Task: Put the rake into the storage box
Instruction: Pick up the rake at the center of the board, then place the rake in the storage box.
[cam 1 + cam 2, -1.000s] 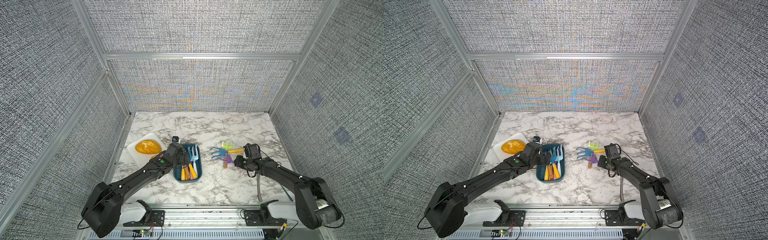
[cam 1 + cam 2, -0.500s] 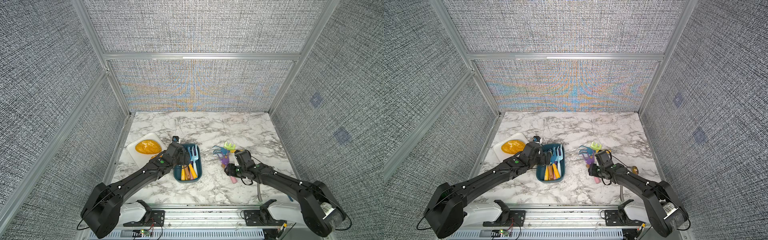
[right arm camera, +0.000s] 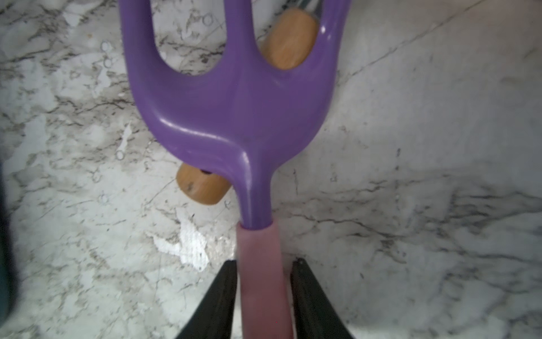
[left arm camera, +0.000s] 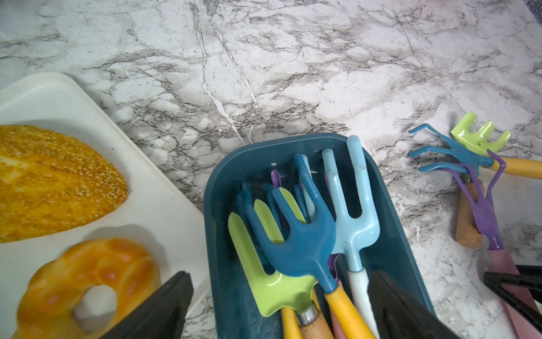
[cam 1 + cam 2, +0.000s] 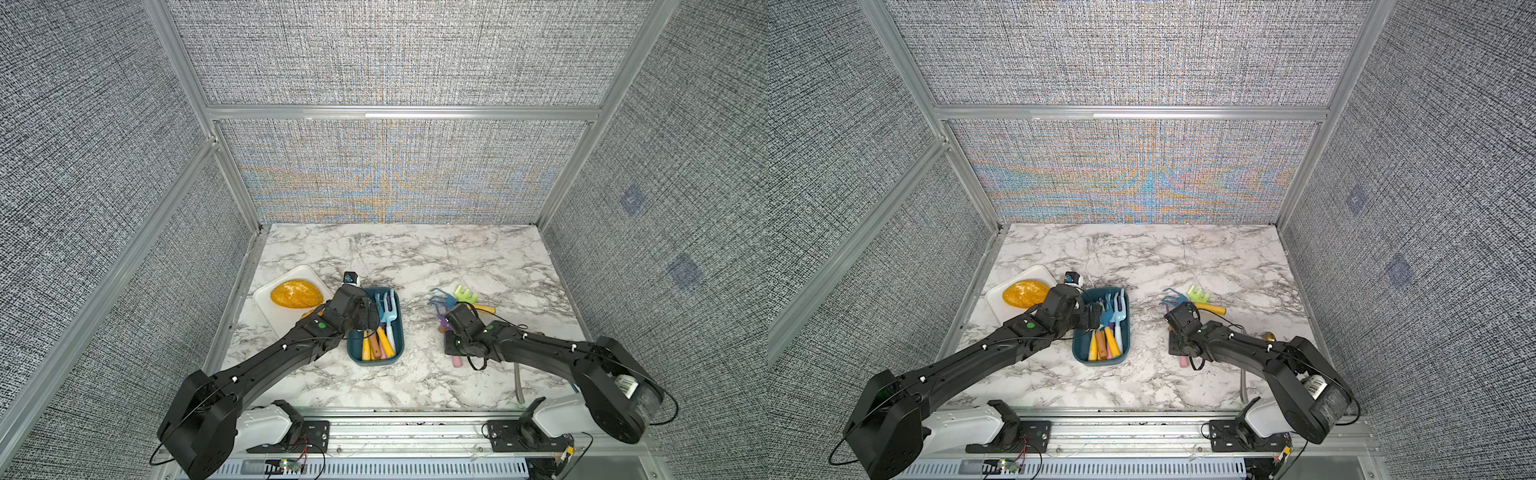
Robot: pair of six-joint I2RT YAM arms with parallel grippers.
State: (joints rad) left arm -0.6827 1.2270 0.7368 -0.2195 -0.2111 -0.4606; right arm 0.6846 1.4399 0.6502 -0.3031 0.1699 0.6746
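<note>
The right end effector is now closing on the handle of the purple rake, so lifting can't begin yet; the left end effector is wide open and empty.

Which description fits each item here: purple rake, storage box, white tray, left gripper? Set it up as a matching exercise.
Items:
1. purple rake
2. storage box
3. white tray
4. left gripper

Descriptions:
A. holds bread
B. open, above the box's rim
C. out on the marble table, pink handle between the right gripper's closing fingers
D. holds several garden tools

Pairs: 1-C; 2-D; 3-A; 4-B
</note>
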